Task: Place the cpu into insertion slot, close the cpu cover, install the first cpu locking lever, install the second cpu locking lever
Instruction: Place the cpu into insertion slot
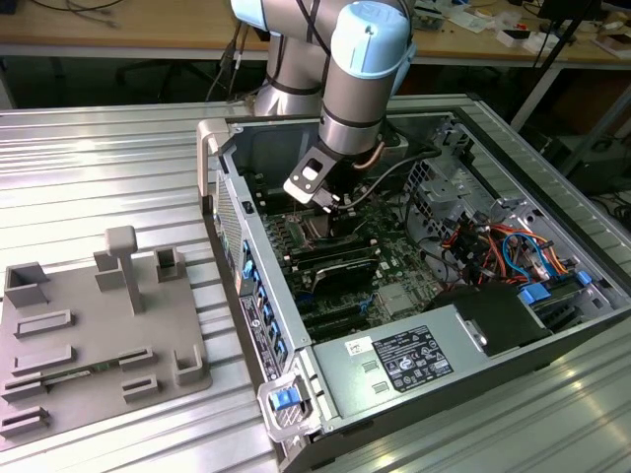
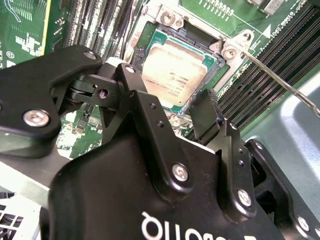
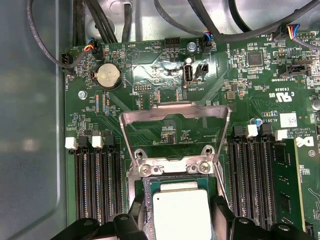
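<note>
Straddling the cpu (image 2: 175, 70), the pincer (image 2: 167, 90).

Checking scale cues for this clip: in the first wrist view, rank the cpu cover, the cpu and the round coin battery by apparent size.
1. cpu cover, raised open, so nearness to the camera may flatter it.
2. cpu, partly cut off at the picture's edge.
3. coin battery, clearly smallest.

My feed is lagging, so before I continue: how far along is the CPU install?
Looks partly done: the cpu lies in the insertion slot, though full seating is unclear. In hand: the end effector sits right at the cpu. Left: the cpu cover stands open, and a locking lever looks unlatched, angled out over the memory slots.
</note>
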`<state>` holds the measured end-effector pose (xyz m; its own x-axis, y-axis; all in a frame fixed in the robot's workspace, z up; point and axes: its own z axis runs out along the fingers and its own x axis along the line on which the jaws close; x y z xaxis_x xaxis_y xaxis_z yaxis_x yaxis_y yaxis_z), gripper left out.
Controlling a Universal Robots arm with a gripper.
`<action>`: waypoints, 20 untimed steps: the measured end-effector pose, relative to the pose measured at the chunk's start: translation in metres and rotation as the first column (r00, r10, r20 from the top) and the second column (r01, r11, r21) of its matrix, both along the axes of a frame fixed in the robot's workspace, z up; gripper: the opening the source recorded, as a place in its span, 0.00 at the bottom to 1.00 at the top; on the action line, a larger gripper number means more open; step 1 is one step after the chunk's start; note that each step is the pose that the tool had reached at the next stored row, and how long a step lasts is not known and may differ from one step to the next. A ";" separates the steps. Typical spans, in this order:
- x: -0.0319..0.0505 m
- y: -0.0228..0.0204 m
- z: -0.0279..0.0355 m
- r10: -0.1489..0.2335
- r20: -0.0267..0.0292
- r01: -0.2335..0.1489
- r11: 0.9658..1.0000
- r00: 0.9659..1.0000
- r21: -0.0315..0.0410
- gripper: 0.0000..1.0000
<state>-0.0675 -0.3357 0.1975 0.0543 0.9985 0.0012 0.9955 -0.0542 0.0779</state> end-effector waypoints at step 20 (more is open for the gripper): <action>0.0000 0.0019 0.0007 -0.079 0.000 0.079 0.997 0.997 0.000 0.64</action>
